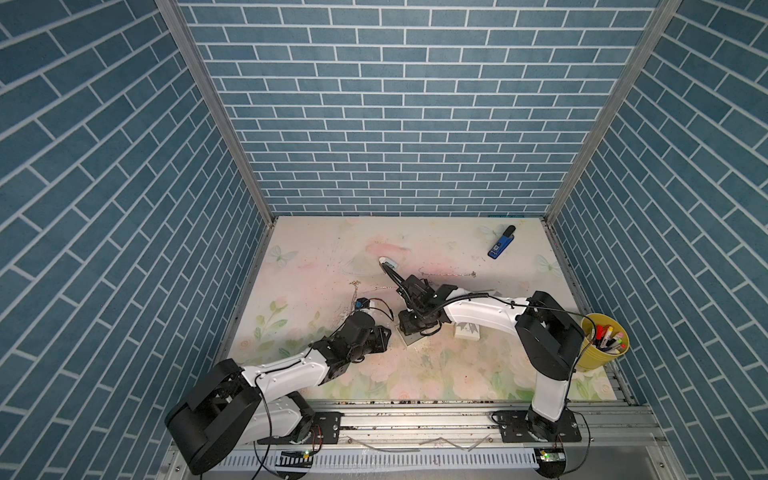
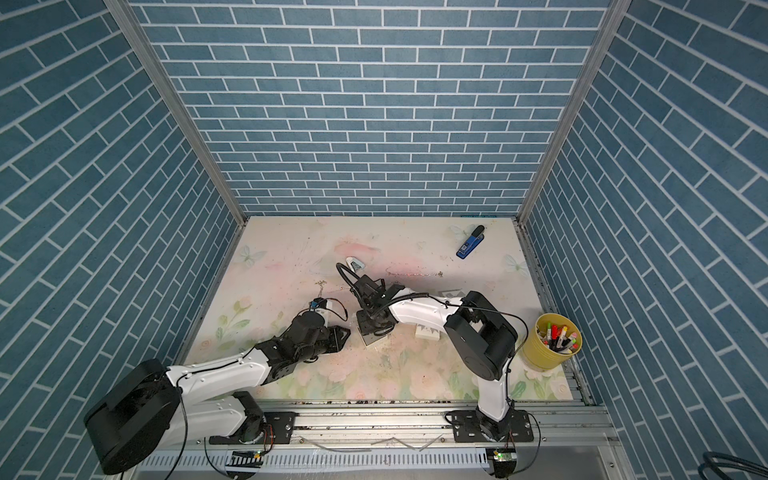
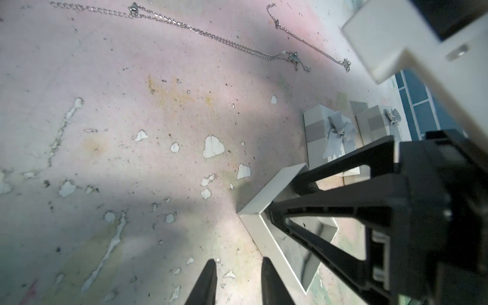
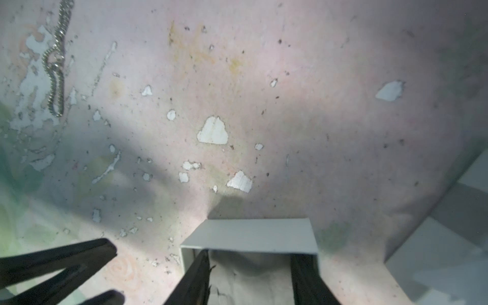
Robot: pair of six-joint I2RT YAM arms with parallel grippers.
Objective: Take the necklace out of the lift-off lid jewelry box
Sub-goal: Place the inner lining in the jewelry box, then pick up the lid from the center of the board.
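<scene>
The grey jewelry box [image 4: 250,235] stands open on the floral mat, its lid off. My right gripper [image 4: 253,266] is open, with both fingers down inside the box against opposite inner walls. Only grey lining shows between them. In both top views the right gripper [image 1: 415,322] covers most of the box [image 1: 409,340]. My left gripper [image 3: 239,266] sits just beside the box's outer wall [image 3: 264,224]. It is slightly open, with bare mat between the fingers. Two silver necklaces [image 3: 184,26] [image 3: 311,45] lie stretched on the mat beyond the box.
Two white-and-grey pieces topped with bows [image 3: 330,132] [image 3: 380,124] lie to the right of the box, partly under the right arm [image 1: 467,331]. A blue stapler [image 1: 501,243] lies at the back right. A yellow cup of markers [image 1: 604,340] stands at the right edge. A small white object [image 1: 388,262] lies mid-table.
</scene>
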